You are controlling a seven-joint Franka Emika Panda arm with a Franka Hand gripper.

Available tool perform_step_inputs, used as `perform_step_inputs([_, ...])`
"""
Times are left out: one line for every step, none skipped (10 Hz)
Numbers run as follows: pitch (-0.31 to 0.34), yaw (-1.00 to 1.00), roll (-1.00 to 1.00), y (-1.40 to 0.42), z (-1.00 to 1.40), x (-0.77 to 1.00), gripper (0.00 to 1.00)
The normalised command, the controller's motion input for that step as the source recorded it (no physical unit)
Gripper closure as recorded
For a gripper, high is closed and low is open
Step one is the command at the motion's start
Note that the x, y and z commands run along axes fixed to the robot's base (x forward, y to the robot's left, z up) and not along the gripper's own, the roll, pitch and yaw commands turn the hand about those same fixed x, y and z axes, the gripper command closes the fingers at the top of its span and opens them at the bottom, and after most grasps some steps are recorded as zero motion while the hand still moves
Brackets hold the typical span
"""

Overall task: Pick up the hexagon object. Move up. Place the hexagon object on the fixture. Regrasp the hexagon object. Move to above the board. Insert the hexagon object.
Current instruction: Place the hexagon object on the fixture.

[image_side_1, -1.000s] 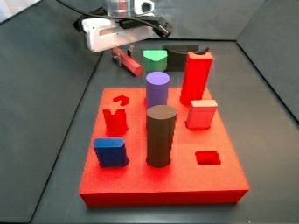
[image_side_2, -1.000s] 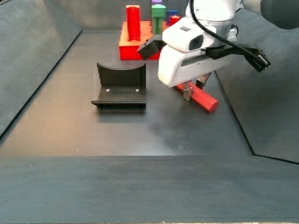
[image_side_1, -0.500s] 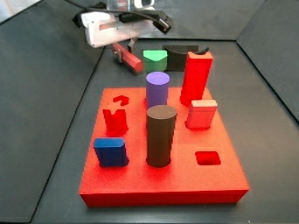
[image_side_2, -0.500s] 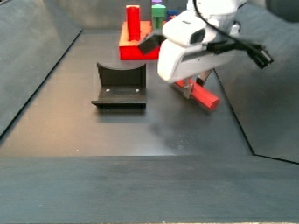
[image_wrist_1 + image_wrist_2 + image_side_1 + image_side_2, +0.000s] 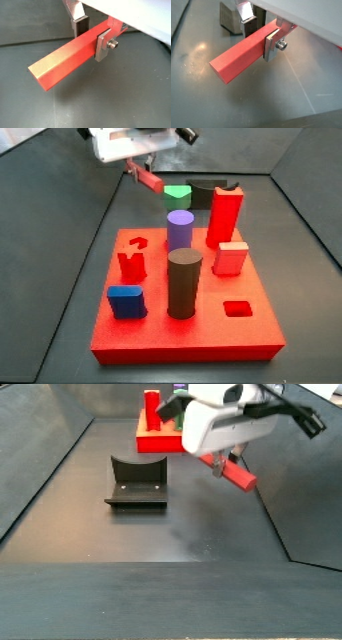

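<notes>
Raised clear of the surface (image 5: 201,534) since the earlier frames, the hexagon object (image 5: 235,475) is clamped in the gripper (image 5: 223,460), so placement on the fixture (image 5: 138,481) is judged next

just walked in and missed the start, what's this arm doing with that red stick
The robot arm's hand is shut on the long salmon-red six-sided rod, its flat silver fingers clamping it near one end. In both side views the rod hangs tilted, clear of the grey floor. The black L-shaped fixture sits empty, and the bright red square board with its coloured pegs waits nearby.
</notes>
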Motion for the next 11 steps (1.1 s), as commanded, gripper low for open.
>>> perform_step_inputs([0.009,-0.01,0.04,0.00,1.00,-0.01,1.00])
perform_step_inputs([0.029,-0.01,0.06,0.01,1.00,-0.02,1.00])
perform_step_inputs([0.039,-0.02,0.06,0.01,1.00,-0.02,1.00])
perform_step_inputs([0.054,-0.01,0.09,0.01,1.00,-0.02,1.00])
perform_step_inputs([0.059,-0.01,0.10,0.01,1.00,-0.03,1.00])
perform_step_inputs([0.063,0.00,0.12,0.01,1.00,-0.03,1.00])
perform_step_inputs([0.066,0.00,0.13,0.01,0.98,-0.03,1.00])
perform_step_inputs([0.071,0.02,0.14,0.01,0.75,-0.02,1.00])
perform_step_inputs([0.074,0.02,0.14,0.00,0.66,-0.02,1.00])
perform_step_inputs([0.081,0.03,0.12,0.01,0.48,-0.01,1.00])
perform_step_inputs([0.088,0.03,0.12,0.01,0.34,0.00,1.00])
